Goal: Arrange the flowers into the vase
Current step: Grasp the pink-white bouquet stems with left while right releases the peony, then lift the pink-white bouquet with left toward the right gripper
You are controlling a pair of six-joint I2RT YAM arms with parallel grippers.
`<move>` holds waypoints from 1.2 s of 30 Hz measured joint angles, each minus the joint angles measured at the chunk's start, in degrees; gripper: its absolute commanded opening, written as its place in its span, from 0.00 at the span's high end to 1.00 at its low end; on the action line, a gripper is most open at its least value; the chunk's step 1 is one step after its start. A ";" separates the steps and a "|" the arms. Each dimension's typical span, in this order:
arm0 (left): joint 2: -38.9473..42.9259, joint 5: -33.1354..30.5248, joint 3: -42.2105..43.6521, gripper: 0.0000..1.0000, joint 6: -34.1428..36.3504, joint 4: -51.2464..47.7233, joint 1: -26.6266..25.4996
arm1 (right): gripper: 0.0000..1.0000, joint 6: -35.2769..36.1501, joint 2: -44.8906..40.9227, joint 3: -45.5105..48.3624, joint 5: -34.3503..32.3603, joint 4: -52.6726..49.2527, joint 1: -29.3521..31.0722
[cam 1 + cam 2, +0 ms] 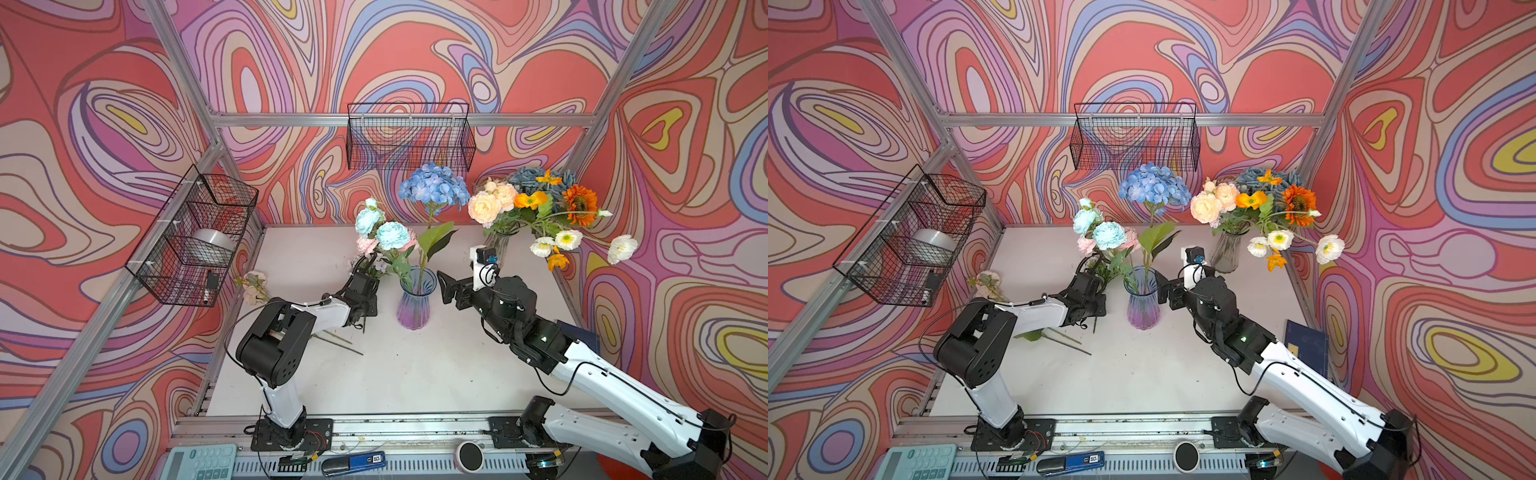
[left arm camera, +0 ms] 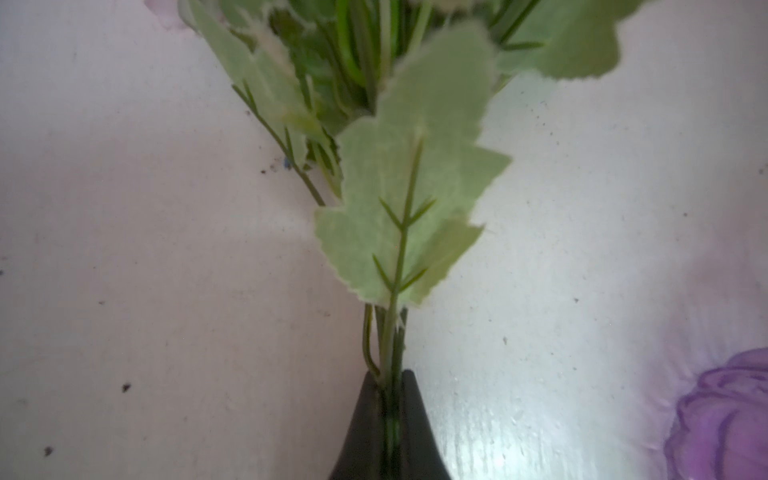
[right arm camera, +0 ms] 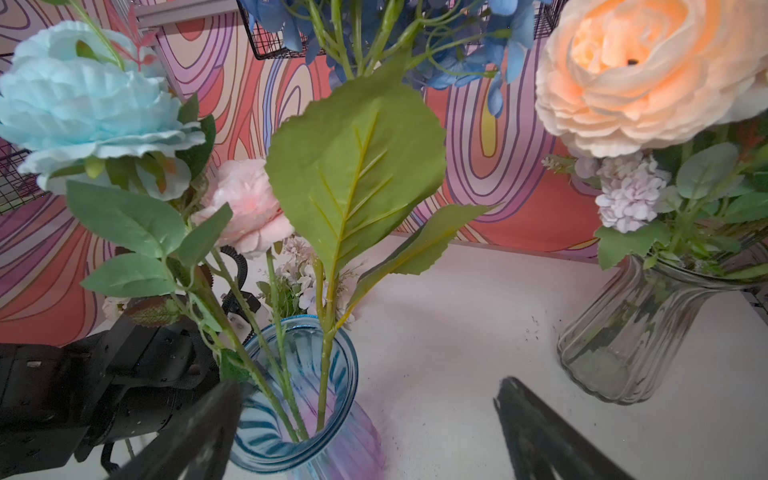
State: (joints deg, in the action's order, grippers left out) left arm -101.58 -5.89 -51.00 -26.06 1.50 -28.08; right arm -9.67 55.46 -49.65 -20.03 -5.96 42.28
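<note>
The blue-and-purple glass vase point(image 1: 415, 301) point(image 1: 1143, 301) point(image 3: 299, 374) point(image 2: 723, 415) stands mid-table. It holds flowers: a blue hydrangea point(image 1: 434, 187) point(image 1: 1154, 187), pale blue peonies point(image 1: 388, 235) point(image 3: 83, 108) and a pink bloom point(image 3: 245, 208). My left gripper point(image 1: 368, 278) point(image 1: 1090, 278) point(image 2: 390, 376), just left of the vase, is shut on the thin green stems of a small leafy lilac sprig point(image 1: 376, 264) point(image 2: 407, 199). My right gripper point(image 1: 446, 286) point(image 1: 1169, 291) point(image 3: 370, 386) is open beside the vase's right side and holds nothing.
A clear glass vase point(image 1: 498, 245) point(image 3: 636, 332) with peach, orange and white flowers stands at the back right. A pale flower point(image 1: 254, 284) and loose stems point(image 1: 340, 340) lie at the left. Wire baskets point(image 1: 191, 237) point(image 1: 409, 137) hang on the frame. A dark book point(image 1: 577, 328) lies at the right edge.
</note>
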 measured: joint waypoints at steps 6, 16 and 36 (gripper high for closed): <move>3.17 -0.35 2.54 1.00 -0.02 -0.02 0.24 | 0.02 -0.02 0.90 0.00 0.09 0.20 0.00; 19.80 -0.96 8.63 1.00 -2.34 0.24 2.82 | 0.02 -0.04 1.95 -0.02 1.33 1.09 0.00; 61.75 0.94 12.90 1.00 -5.46 8.24 3.02 | 0.02 -0.07 5.29 -0.74 5.70 5.09 -0.17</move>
State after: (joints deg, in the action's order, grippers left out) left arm -39.83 -4.95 -38.11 -31.53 9.74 -25.06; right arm -9.74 60.75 -50.39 -14.33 -0.86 42.11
